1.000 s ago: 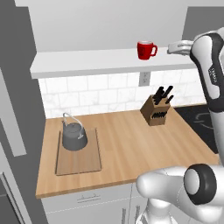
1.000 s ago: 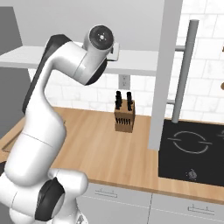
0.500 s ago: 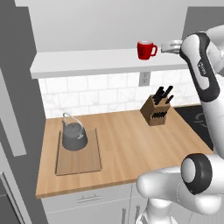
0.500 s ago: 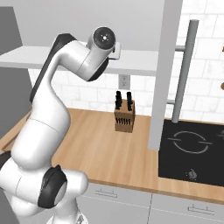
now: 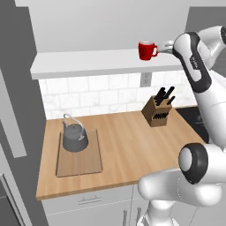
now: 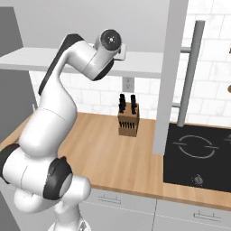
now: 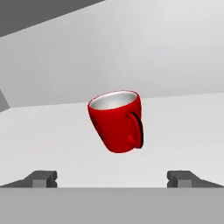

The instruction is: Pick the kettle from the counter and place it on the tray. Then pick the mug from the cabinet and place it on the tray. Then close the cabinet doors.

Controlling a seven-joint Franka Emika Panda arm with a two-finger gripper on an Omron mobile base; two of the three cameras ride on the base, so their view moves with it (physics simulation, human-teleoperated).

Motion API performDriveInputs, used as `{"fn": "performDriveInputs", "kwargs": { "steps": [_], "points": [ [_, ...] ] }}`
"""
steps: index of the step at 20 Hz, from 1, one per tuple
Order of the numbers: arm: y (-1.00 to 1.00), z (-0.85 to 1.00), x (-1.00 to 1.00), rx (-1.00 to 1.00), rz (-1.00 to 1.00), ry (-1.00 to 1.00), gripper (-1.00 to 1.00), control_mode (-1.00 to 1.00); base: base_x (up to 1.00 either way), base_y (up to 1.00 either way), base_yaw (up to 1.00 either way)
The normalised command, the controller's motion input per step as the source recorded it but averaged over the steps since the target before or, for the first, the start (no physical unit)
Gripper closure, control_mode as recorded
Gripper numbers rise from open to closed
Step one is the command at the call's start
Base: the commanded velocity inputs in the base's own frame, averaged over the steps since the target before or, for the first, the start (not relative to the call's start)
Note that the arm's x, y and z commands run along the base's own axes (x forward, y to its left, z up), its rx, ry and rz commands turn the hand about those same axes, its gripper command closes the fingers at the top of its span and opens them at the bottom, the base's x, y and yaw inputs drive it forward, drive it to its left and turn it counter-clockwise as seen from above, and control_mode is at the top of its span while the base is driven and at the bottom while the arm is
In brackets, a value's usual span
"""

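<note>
The red mug (image 5: 147, 50) stands on the cabinet shelf (image 5: 97, 62), its handle toward my gripper (image 5: 166, 45), which hovers just right of it at shelf height. In the hand view the mug (image 7: 117, 120) appears tilted and centred ahead of my open gripper (image 7: 113, 178); the two fingertips (image 7: 41, 178) stand wide apart and short of it, touching nothing. The dark grey kettle (image 5: 75, 137) sits upright on the wooden tray (image 5: 81, 161) at the left of the counter (image 5: 128, 148). One cabinet door (image 6: 169, 76) stands open with its bar handle (image 6: 189, 72) showing.
A wooden knife block (image 5: 159, 112) stands at the back of the counter below the mug. A black cooktop (image 6: 198, 153) lies to the right. Another open grey door panel (image 5: 17, 101) hangs at the far left. White tiles line the wall behind.
My hand has slid along the shelf toward the mug and now hovers closer to its handle. The jaws stayed wide open. Kettle, tray and mug have not moved.
</note>
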Motion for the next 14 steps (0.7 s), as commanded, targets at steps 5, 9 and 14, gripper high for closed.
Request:
{"fn": "performDriveInputs", "kwargs": {
  "steps": [5,9,14],
  "points": [
    [0.00,-0.10,0.43,0.00,0.00,0.00,-1.00,-1.00,0.00,0.00,0.00],
    [0.00,-0.07,0.40,0.00,0.00,0.00,-1.00,-1.00,0.00,0.00,0.00],
    [0.00,-0.11,0.26,0.00,0.00,0.00,-1.00,-1.00,0.00,0.00,0.00]
  ]
}}
